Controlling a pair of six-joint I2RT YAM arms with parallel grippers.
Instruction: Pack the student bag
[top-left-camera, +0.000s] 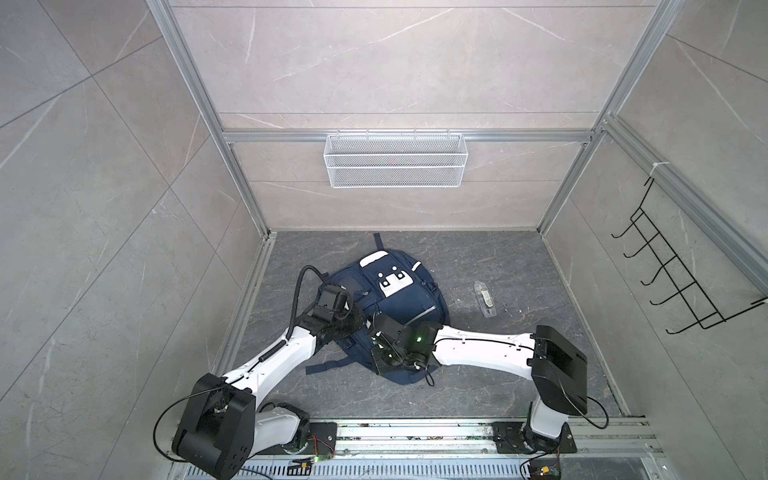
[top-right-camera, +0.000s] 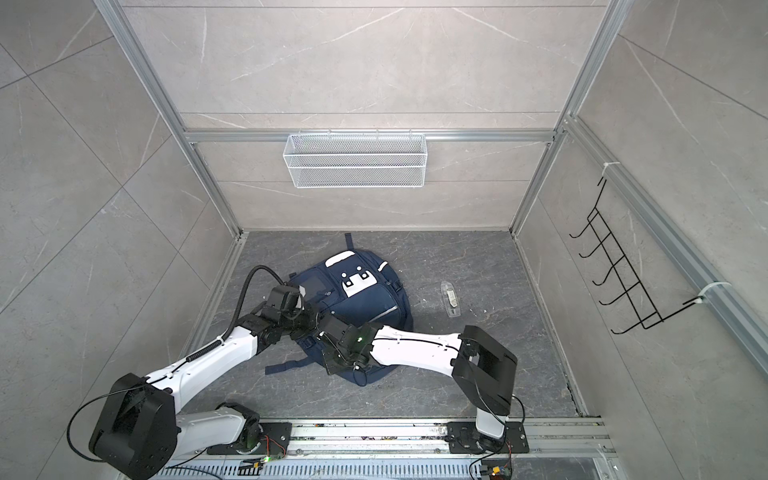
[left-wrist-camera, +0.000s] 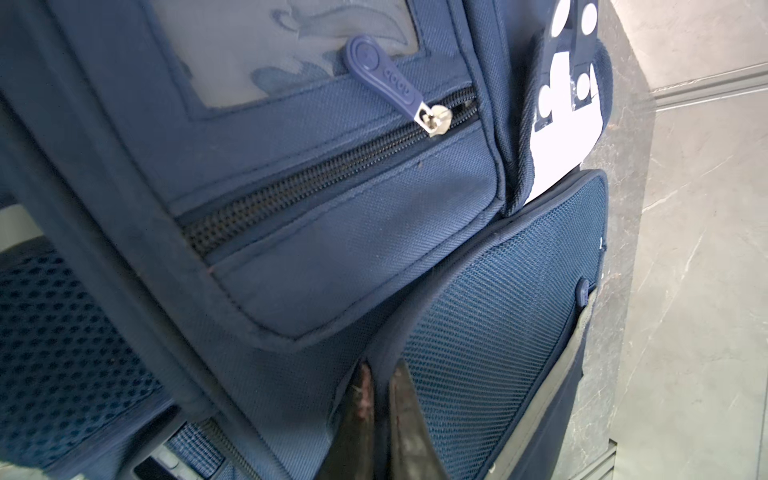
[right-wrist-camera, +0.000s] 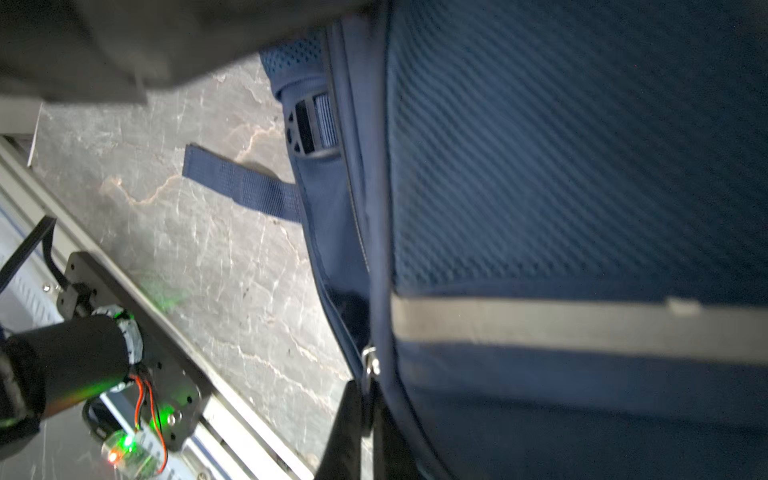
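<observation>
The student bag (top-left-camera: 399, 299) (top-right-camera: 365, 299), navy with white patches, lies flat on the dark floor in both top views, and both arms meet over its near left side. In the left wrist view my left gripper (left-wrist-camera: 382, 374) is shut on the bound edge of the bag's mesh pocket (left-wrist-camera: 498, 299), just below a zipped front pocket (left-wrist-camera: 332, 166). In the right wrist view my right gripper (right-wrist-camera: 368, 395) is shut on a zip pull that hangs from a metal slider (right-wrist-camera: 370, 361) on the bag's side seam, beside a silver stripe (right-wrist-camera: 561, 324).
A small clear plastic case (top-left-camera: 485, 300) (top-right-camera: 449, 300) lies on the floor right of the bag. A white mesh basket (top-left-camera: 395, 160) hangs on the back wall. A black hook rack (top-left-camera: 681, 274) is on the right wall. A loose bag strap (right-wrist-camera: 241, 183) trails towards the front rail.
</observation>
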